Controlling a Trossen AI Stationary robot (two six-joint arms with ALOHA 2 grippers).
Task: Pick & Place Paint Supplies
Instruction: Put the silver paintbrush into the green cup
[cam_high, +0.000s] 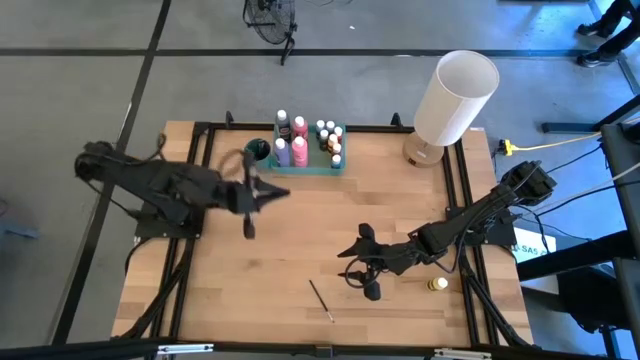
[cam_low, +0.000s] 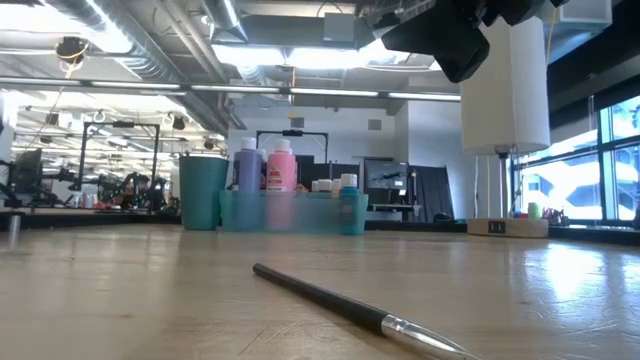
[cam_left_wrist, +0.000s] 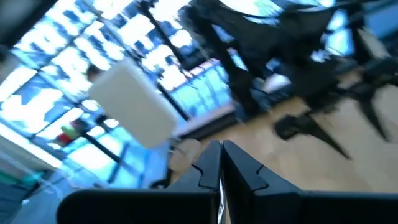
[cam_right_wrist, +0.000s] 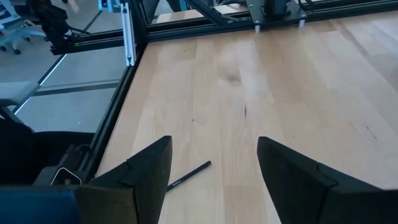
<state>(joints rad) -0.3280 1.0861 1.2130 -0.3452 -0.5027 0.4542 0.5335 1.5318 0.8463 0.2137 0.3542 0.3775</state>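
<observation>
High view, no readable labels, left fingers (cam_high: 283, 193) shut, empty, right fingers (cam_high: 368, 262) spread above paintbrush (cam_high: 321, 300).

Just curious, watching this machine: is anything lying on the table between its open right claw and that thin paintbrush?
No. In the right wrist view, only bare wood separates the open right gripper from the paintbrush.

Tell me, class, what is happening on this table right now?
A two-armed robot is tidying paint supplies. Most paint bottles already stand in the green tray at the far edge. A paintbrush and a small yellow bottle lie loose on the table. The right gripper, jaws open, hovers near the paintbrush. The left gripper is shut, holding nothing.
</observation>
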